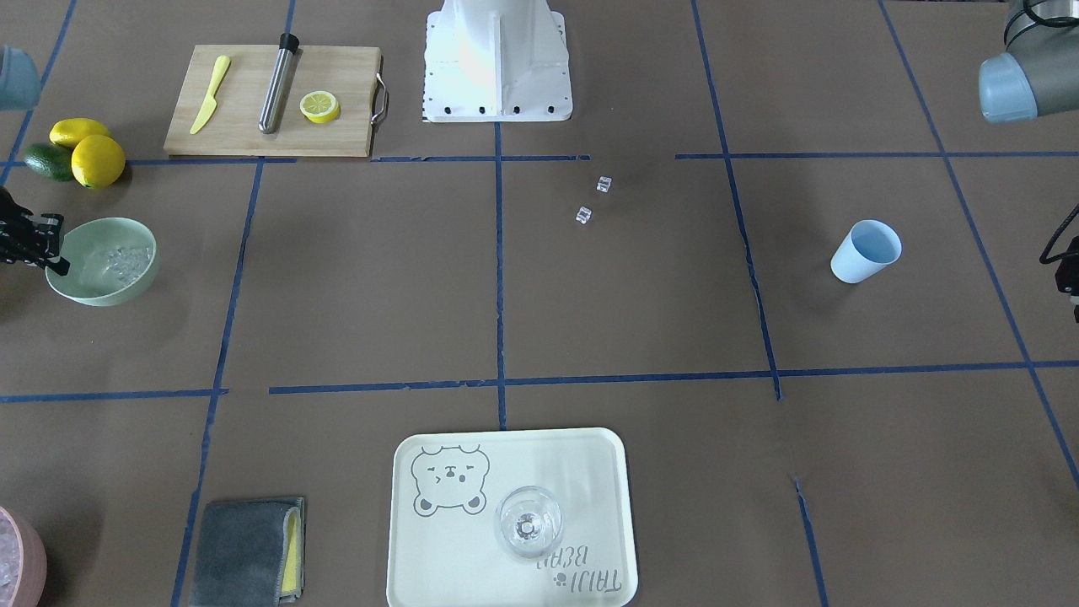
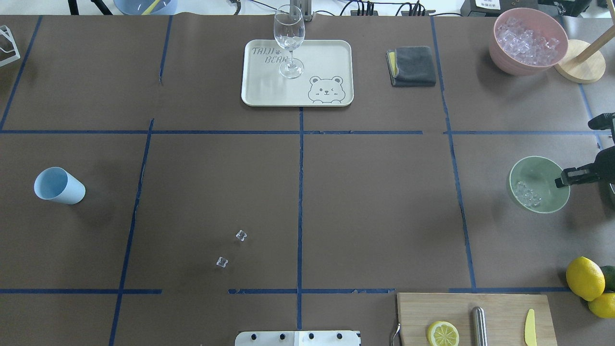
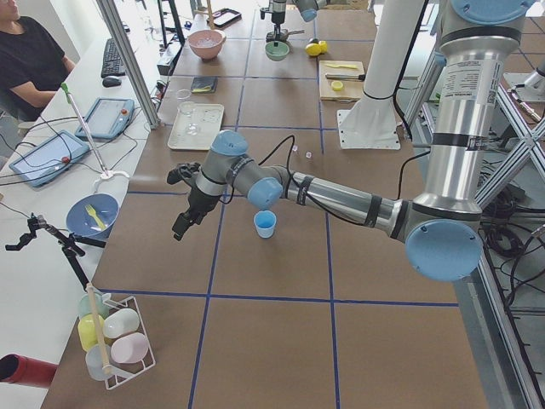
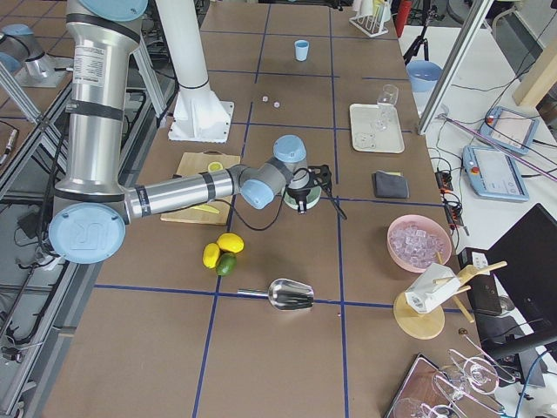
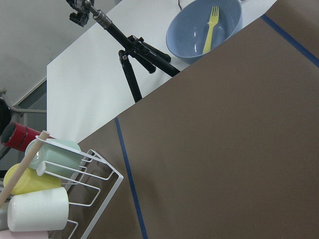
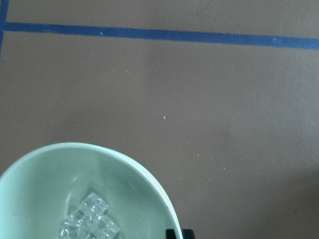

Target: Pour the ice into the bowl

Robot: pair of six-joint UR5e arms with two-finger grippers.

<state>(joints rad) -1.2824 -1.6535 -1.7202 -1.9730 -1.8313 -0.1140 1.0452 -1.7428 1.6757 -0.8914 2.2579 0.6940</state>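
Most of the ice lies heaped in the bottom of the bowl, which sits at the right end of the table. Two stray cubes lie apart from it on the bare mat, left of centre and near the robot's base. The right gripper is at the bowl's right rim. In the wrist view its fingertips sit close together right at the edge, so it seems to be pinching the rim, though that view cuts off most of the grip. The left gripper hangs beyond the blue cup at the left end, and I cannot tell whether it is parted or closed.

The pour looks essentially done, and the step in hand is probably handling the loaded bowl. A one-sided rim pinch tips easily, so the bowl should be kept level and moved slowly. Its base should be flat on the mat before the grip is let go, with the fingers then lifting straight up and away. The lemons lie nearer on the same side and are worth avoiding.
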